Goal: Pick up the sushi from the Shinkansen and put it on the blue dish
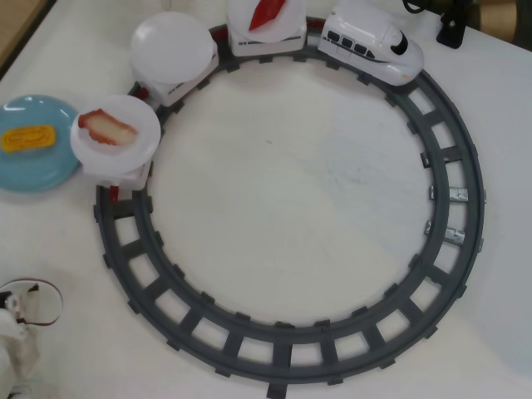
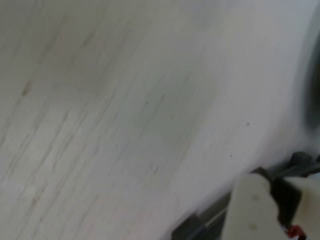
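In the overhead view the yellow-orange sushi [image 1: 29, 137] lies on the blue dish [image 1: 35, 173] at the left edge. The white Shinkansen [image 1: 371, 41] stands on the track at the top right, pulling three white plate cars. The last car [image 1: 125, 148], right beside the dish, carries a pink-and-white shrimp piece [image 1: 106, 127]. The middle car [image 1: 172, 46] is bare, and the first car holds a red piece [image 1: 268, 12]. White parts of my arm [image 1: 17, 337] show in the bottom-left corner, well away from the dish. The blurred wrist view shows two white parts at the edge of the dark track.
The grey circular track [image 1: 291, 349] fills most of the white table [image 1: 283, 191]. A black object [image 1: 453, 25] stands past the track at the top right. A red wire loop [image 1: 46, 303] hangs by the arm.
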Robot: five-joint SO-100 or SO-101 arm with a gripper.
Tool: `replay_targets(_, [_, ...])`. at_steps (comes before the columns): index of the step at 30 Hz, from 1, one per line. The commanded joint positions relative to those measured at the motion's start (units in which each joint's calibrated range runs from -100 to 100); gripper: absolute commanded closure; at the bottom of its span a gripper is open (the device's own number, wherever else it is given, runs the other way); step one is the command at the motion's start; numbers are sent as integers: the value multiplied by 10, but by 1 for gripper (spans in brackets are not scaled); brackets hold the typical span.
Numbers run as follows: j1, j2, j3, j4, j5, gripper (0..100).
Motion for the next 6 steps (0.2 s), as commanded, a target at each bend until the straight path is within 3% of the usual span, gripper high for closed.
replay_targets(1, [2,-2,2,10,5,97])
replay_targets(6, [2,-2,2,10,5,97])
